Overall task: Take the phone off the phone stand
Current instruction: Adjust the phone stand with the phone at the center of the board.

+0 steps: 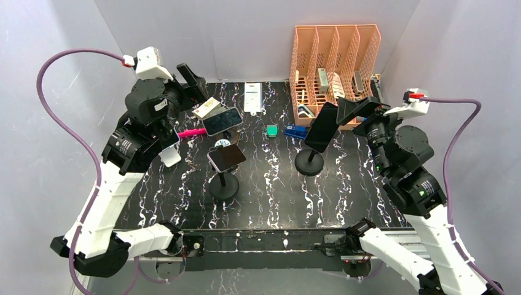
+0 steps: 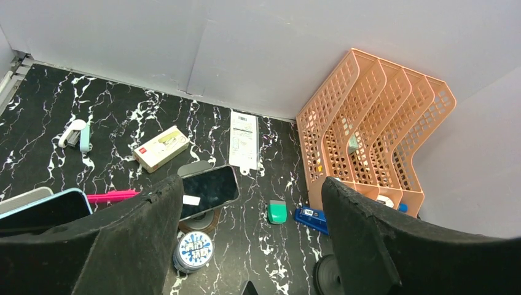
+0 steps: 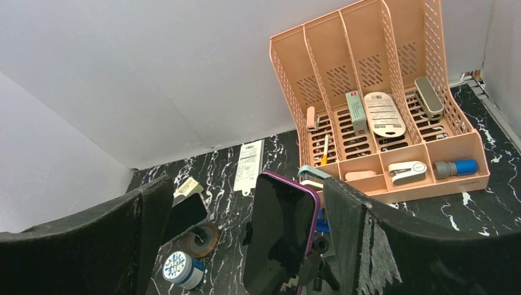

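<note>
A purple-edged phone (image 1: 321, 127) (image 3: 279, 236) stands tilted on a black phone stand (image 1: 309, 163). My right gripper (image 1: 351, 110) (image 3: 246, 203) is open above and to the right of the phone's upper right edge; in the right wrist view the phone shows between the fingers, untouched. A second phone (image 1: 226, 157) sits on another black stand (image 1: 223, 186) mid-table. A third phone (image 1: 222, 120) (image 2: 207, 189) rests on a round brown base. My left gripper (image 1: 193, 83) (image 2: 252, 190) hangs open and empty at the back left.
An orange file organizer (image 1: 335, 67) (image 3: 381, 110) with small items stands at the back right. A light-blue-cased phone (image 2: 43, 212), pink pen (image 2: 113, 196), small box (image 2: 161, 147), white packet (image 2: 243, 140), round tin (image 2: 193, 251), green piece (image 2: 278, 212) and blue piece (image 2: 313, 218) lie around.
</note>
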Tool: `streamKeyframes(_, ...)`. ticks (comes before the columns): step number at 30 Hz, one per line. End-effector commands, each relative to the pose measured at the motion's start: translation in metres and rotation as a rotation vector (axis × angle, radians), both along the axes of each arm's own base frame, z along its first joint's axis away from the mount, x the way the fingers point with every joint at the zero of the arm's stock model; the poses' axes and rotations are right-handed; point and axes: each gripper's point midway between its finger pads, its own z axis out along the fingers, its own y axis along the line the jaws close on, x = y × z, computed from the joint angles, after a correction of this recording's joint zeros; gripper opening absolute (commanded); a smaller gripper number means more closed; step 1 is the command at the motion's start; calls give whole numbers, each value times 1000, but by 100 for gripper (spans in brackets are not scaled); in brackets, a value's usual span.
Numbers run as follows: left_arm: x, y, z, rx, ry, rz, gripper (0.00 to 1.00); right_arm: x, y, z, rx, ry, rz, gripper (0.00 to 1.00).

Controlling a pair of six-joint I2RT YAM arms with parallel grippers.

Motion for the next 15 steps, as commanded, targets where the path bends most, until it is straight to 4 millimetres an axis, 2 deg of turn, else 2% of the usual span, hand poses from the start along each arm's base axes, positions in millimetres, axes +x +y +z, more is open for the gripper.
streamKeyframes(1, -8, 6, 10, -2, -50, 0, 80, -3, 6, 6, -32, -13, 44, 99)
streamKeyframes(6, -18, 3, 19, 19, -121, -66, 80, -15, 19, 10, -81, -80, 153, 99)
streamKeyframes(10, -34, -12, 22, 73, -203, -214, 80, -19, 13, 9, -98, -99, 138, 98)
streamKeyframes(15, -48, -21, -2, 130, -243, -319, 80, -17, 12, -12, -137, -32, 132, 99)
